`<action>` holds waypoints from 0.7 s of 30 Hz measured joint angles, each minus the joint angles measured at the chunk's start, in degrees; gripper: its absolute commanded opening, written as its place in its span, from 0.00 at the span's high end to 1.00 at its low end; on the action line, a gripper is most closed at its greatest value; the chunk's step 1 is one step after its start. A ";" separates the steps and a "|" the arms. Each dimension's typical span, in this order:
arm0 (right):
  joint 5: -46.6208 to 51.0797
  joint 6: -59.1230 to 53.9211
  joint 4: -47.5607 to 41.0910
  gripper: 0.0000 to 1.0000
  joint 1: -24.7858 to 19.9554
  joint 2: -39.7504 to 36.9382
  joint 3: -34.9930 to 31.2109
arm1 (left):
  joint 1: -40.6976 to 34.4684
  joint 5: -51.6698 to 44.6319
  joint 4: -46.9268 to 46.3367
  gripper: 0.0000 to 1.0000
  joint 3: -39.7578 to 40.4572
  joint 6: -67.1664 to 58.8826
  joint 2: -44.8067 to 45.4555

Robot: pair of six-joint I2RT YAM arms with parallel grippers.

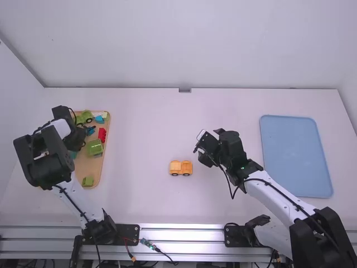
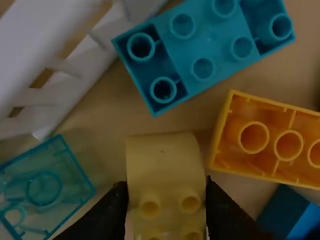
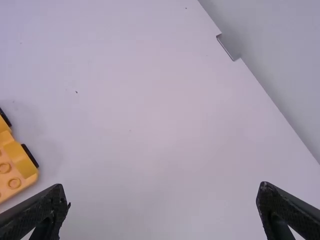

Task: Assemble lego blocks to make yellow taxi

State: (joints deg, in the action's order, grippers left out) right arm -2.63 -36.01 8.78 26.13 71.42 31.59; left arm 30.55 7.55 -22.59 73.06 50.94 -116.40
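Observation:
Over the tan tray at the far left is my left gripper. In the left wrist view, the left gripper is closing on a yellow block, one finger at each side. An orange-yellow block lies close beside it. On the table's middle stands an orange-yellow car base with black wheels. My right gripper is just to the right of that base and above the table. Wide open and with nothing between its fingers, the right gripper has part of the car base off to one side.
Around the yellow block are a teal block, a clear teal block, a dark blue block and a white slotted piece. The tray also bears a red block and green pieces. A blue tray lies at the right.

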 measured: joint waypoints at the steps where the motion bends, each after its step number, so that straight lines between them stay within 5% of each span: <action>1: 0.02 0.00 -0.02 0.01 0.00 0.02 0.00 | 0.00 0.02 -0.02 0.71 0.00 0.02 0.00; 6: 0.02 0.00 0.00 0.01 0.02 0.02 0.00 | 0.00 0.22 -0.48 0.93 0.09 0.33 0.00; 16: 0.04 -0.02 0.04 0.01 0.00 0.02 0.00 | 0.04 0.15 -0.85 0.98 0.33 -0.48 0.02; 21: 0.02 0.04 0.61 0.01 0.00 0.02 0.00 | 0.04 -0.39 -8.63 0.98 3.13 -0.90 0.00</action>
State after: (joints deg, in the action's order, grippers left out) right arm -2.61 -35.97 9.39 26.13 71.44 31.59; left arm 30.59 7.16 -31.22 76.18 50.04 -116.40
